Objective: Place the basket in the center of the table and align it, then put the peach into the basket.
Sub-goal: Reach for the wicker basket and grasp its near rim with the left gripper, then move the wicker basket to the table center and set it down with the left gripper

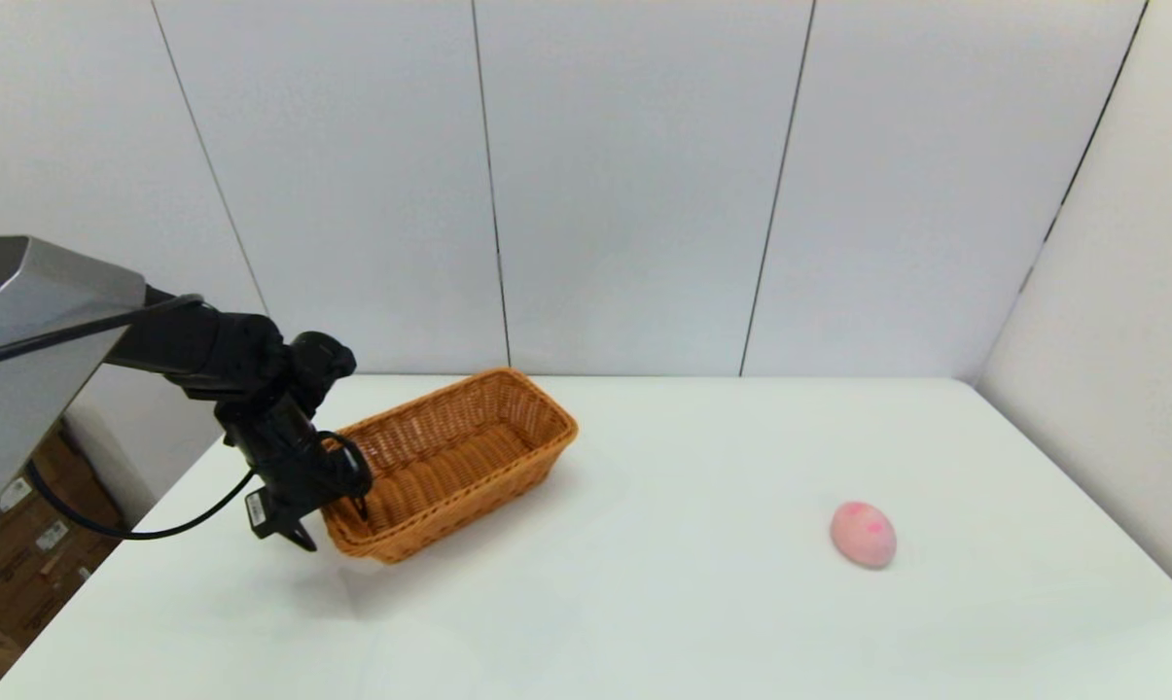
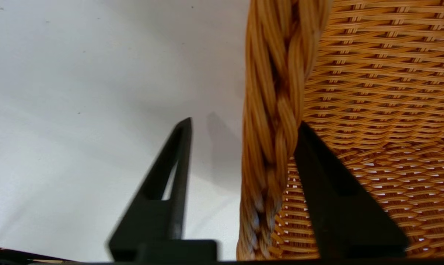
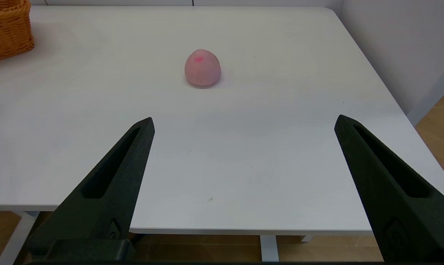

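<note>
The left claw [image 2: 240, 154] straddles the braided rim of the basket [image 1: 454, 462] at its near-left short end, one finger inside against the weave, the other outside with a gap of white showing between it and the rim; so it stands narrowly open around the rim, not clamped on it. The basket sits on the left part of the counter [image 1: 663, 603], towards the back and well off centre; its near end looks slightly raised, though I cannot be sure of that; its long axis runs on a slant, from the claw at the near left away to the far right, so it lies askew to the counter's edges. The peach [image 1: 863, 534] lies on the right side, well apart from the basket, its long axis roughly front to back and its narrower end seemingly towards the back. The right claw [image 3: 244, 125] is spread wide and holds nothing, parked off the near edge with the peach ahead of it. The step in hand, as I judge it, is the taking hold of the basket; the next move calls for the fingers to close firmly on the rim, then a drag towards the middle with a turn that squares the long sides to the counter's edge; the peach waits.
</note>
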